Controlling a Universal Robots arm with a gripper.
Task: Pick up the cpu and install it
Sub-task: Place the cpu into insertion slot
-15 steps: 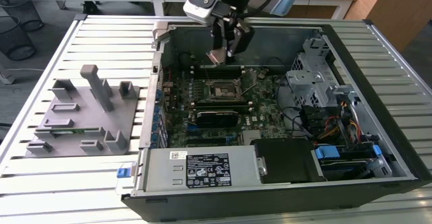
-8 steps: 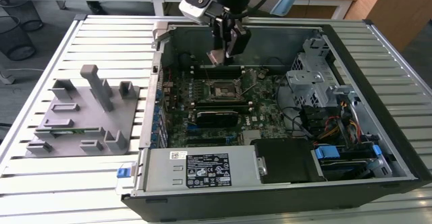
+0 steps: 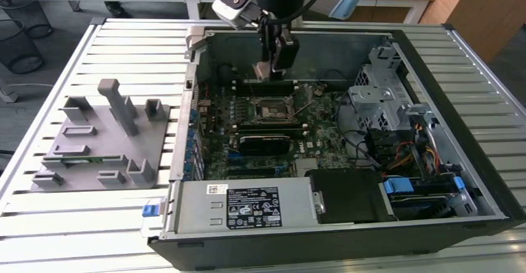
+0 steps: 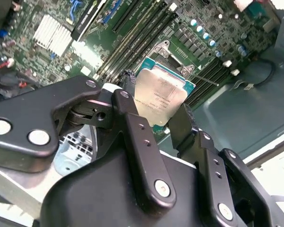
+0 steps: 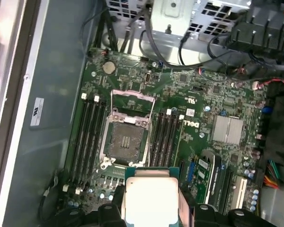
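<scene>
The cpu [image 4: 159, 98] is a flat silver-topped square with a green edge, held between my black fingers [image 4: 132, 123]. In the first wrist view the cpu [image 5: 149, 198] hangs above the motherboard, a short way off the open socket [image 5: 127, 142], whose metal frame is lifted. In the exterior view my gripper [image 3: 265, 71] hangs over the far part of the open computer case, holding the cpu [image 3: 261, 70] above and beyond the black socket [image 3: 268, 108].
The open case [image 3: 460, 180] holds memory slots [image 5: 87, 137] on both sides of the socket, a drive cage [image 3: 382, 94], cables and a power supply [image 3: 246, 205]. A grey plastic tray [image 3: 98, 143] with upright blocks lies at the exterior view's left on the slatted table.
</scene>
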